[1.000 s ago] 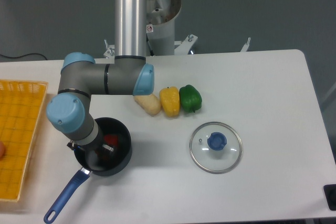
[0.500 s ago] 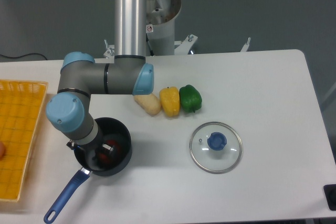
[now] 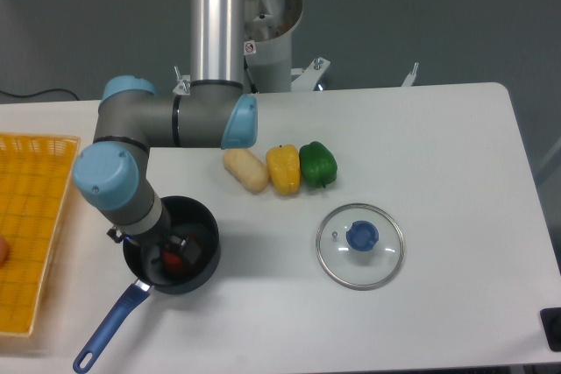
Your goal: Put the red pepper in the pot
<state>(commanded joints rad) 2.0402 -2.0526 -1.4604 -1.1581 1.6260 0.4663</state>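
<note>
My arm has risen slightly; the red pepper (image 3: 173,259) now lies inside the pot (image 3: 203,222) at the table's near left. My pincer (image 3: 182,250) hangs above it, grip unreadable. Placement looks done.

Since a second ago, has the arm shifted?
Yes. The arm's blue wrist cap has gone up and slightly left against the pot, which stayed put; the red pepper lies inside the pot.
</note>
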